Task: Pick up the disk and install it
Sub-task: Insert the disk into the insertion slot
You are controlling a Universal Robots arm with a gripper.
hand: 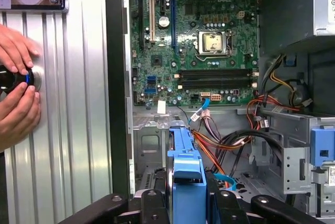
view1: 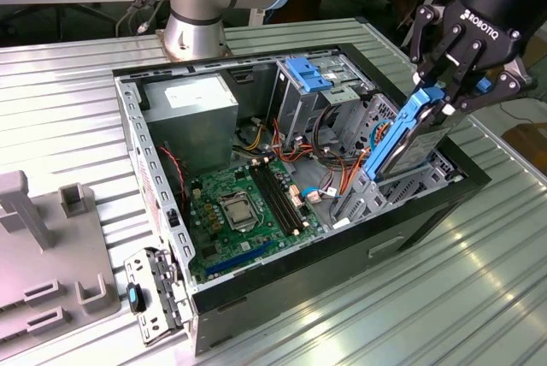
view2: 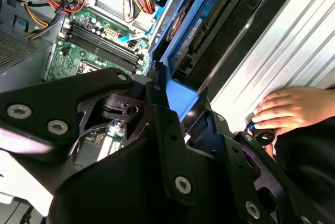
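Note:
The disk [view1: 412, 137], a grey drive in a bright blue carrier, stands steeply tilted at the exterior view's right of the open computer case [view1: 154, 178]. Its lower end rests in the grey drive cage [view1: 372, 191]. My gripper [view1: 450, 92] is shut on the carrier's upper end, above the case's edge. In the first wrist view the blue carrier [hand: 186, 169] runs edge-on between my black fingers [hand: 152, 205], above the cage floor. In the second wrist view the disk [view2: 201, 30] lies just beyond my gripper [view2: 175, 103].
A motherboard [view1: 244, 212], loose orange and red cables [view1: 329, 148] and a power supply [view1: 188, 105] fill the case. A blue bracket [view1: 312, 75] tops the upper cage. A person's hands [hand: 15, 82] hold a black knob on the ribbed metal table [view1: 68, 101]. Grey fixtures [view1: 38, 246] stand at the left.

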